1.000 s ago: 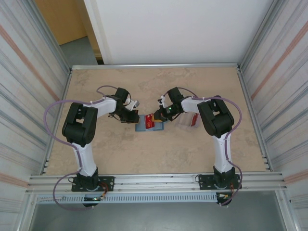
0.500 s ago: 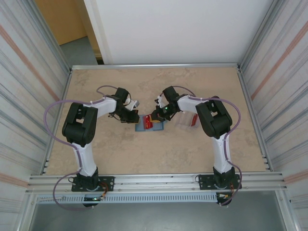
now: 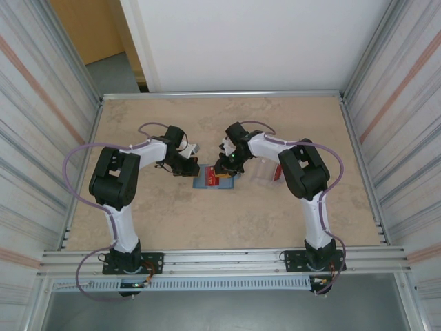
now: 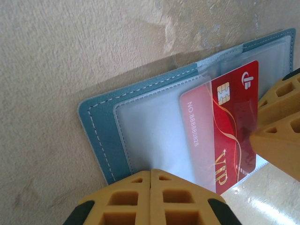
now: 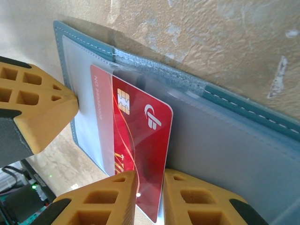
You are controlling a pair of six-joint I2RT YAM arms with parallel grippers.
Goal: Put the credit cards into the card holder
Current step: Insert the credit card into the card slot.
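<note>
Right gripper stands slightly parted around the card, apparently not pinching it. The card sits half inside the holder pocket. Left gripper, clenched, pins the holder; a snagging finger could drag the card out.

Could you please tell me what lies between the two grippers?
The red card, partly inside the open card holder, as the left wrist view shows.

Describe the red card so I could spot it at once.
At the middle of the beige table lies an open teal card holder. Partly tucked under its clear pocket is the card: red, with a gold chip and gold "VIP", against pale pockets.
</note>
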